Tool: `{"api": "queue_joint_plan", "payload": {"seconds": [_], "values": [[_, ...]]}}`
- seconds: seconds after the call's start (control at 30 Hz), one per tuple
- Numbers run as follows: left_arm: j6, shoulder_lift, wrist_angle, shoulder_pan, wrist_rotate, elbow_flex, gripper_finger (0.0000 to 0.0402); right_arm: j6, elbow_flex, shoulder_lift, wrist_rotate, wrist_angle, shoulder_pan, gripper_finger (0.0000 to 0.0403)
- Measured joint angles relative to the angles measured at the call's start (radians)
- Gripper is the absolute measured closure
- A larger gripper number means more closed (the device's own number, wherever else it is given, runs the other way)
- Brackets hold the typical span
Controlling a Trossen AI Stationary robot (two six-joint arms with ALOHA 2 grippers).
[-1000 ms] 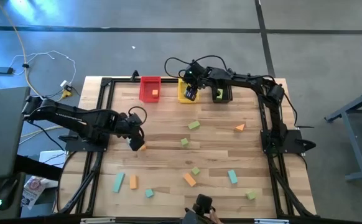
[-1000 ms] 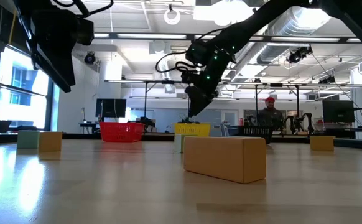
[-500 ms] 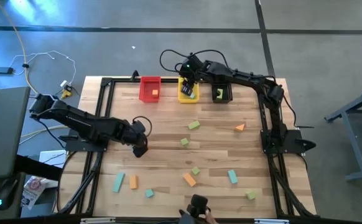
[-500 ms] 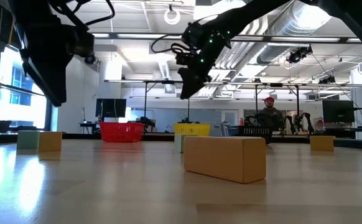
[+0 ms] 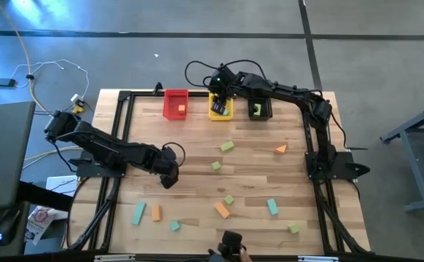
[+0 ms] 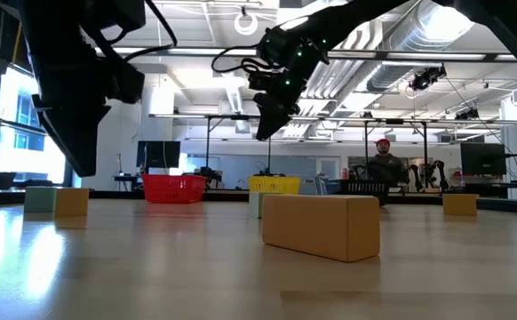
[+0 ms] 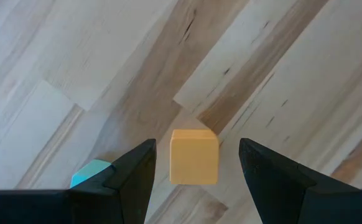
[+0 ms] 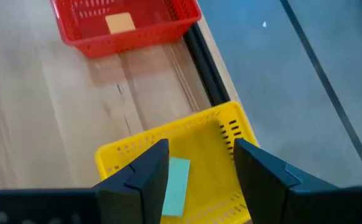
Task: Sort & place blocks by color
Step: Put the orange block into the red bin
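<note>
The left gripper is held spread wide above an orange block on the table, left of centre, its fingers framing the cube so they can be lowered around it. The right gripper is poised open and empty over the far yellow bin, where a teal block lies, with another orange block sorted into the red bin to its left.

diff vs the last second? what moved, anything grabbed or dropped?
The left gripper travelled toward the table's middle and front, uncovering nothing new in the overhead view; its open jaws now frame an orange block on the wood, not gripped. The right gripper drew back and rose over the yellow bin, jaws open above a teal block lying inside. Loose blocks and the red bin stayed put.
</note>
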Motion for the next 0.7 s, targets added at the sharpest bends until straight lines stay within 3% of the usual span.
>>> {"api": "queue_joint_plan", "payload": {"seconds": [0.7], "values": [[0.012, 0.159, 0.034, 0.000, 0.030, 0.001, 0.0192, 0.003, 0.000, 0.000, -0.001, -0.063, 0.000, 0.0238]]}}
